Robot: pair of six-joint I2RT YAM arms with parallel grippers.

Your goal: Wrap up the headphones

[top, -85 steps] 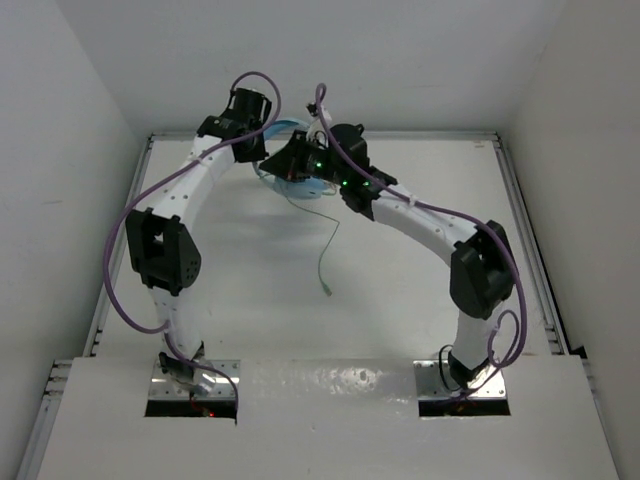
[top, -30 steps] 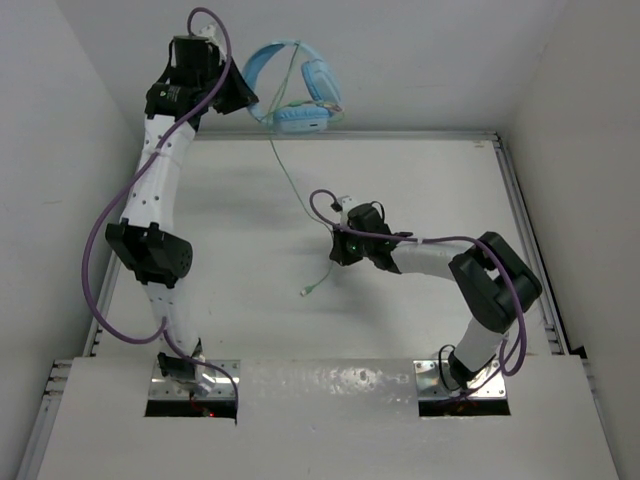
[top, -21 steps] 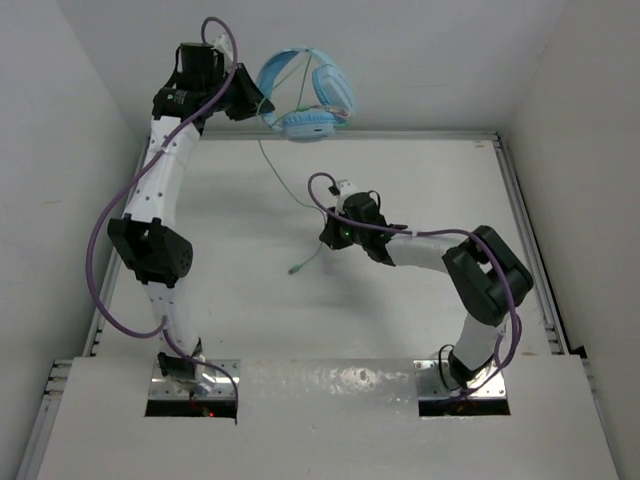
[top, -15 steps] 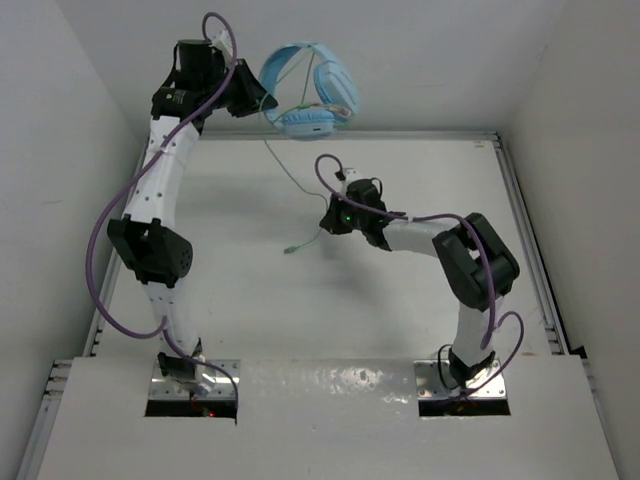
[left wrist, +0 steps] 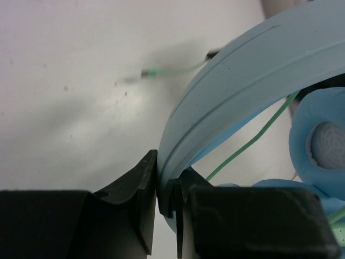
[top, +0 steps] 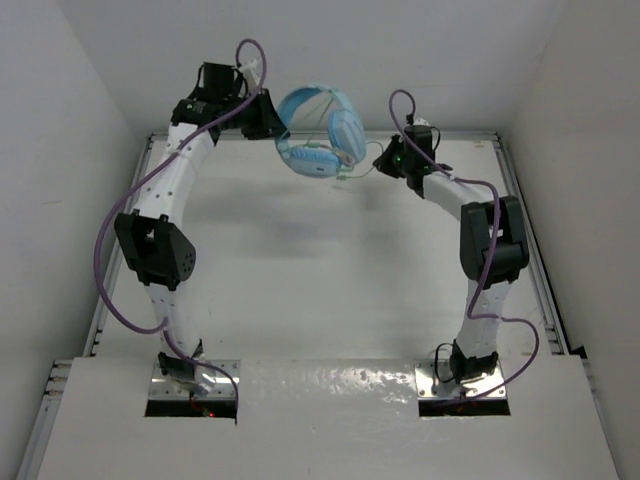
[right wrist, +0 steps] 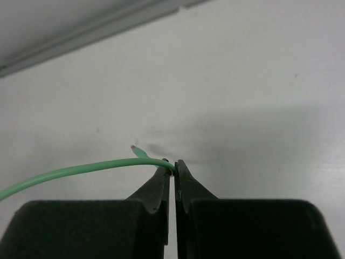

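The light blue headphones hang in the air above the far edge of the table. My left gripper is shut on the curved headband, seen close in the left wrist view. An ear cup shows at the right there. My right gripper is just right of the ear cups and is shut on the pale green cable near its plug end. The cable runs short from the cups to the right gripper.
The white table has raised rails along the left and right sides and a white back wall close behind the headphones. Purple arm cables loop beside both arms.
My right gripper has swept from mid-table up to the far edge beside the ear cups, drawing the cable with it. My left gripper has carried the headphones right and a little lower.
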